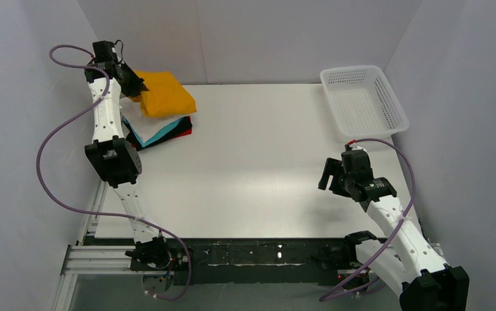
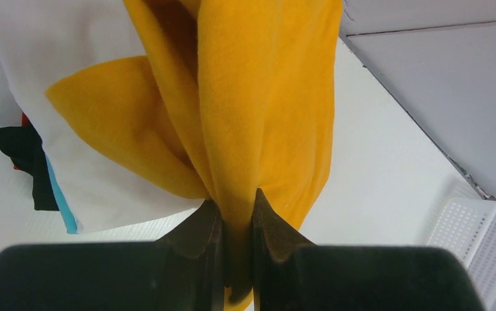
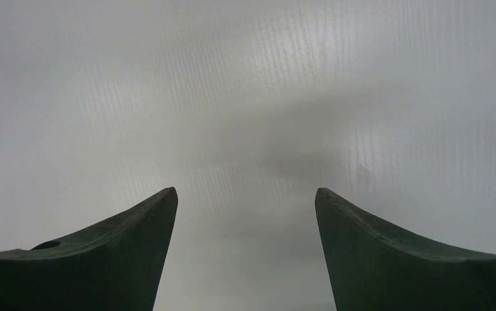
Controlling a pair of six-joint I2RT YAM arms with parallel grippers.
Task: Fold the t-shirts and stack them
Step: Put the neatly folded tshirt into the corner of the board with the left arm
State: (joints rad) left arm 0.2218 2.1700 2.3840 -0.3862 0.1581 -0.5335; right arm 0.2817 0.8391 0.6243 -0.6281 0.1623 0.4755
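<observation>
Grip status: left gripper (image 2: 236,206) clamped on bunched edge of orange-yellow shirt (image 2: 265,97), far left, over folded stack (image 1: 165,131). Right gripper (image 3: 246,197) spread, empty, near right. Risk: narrow pinch, cloth sags; fold may unravel or drag stack askew on release. No brands, labels or writing legible.

White table (image 1: 265,168) amid grey walls (image 1: 284,32)
</observation>
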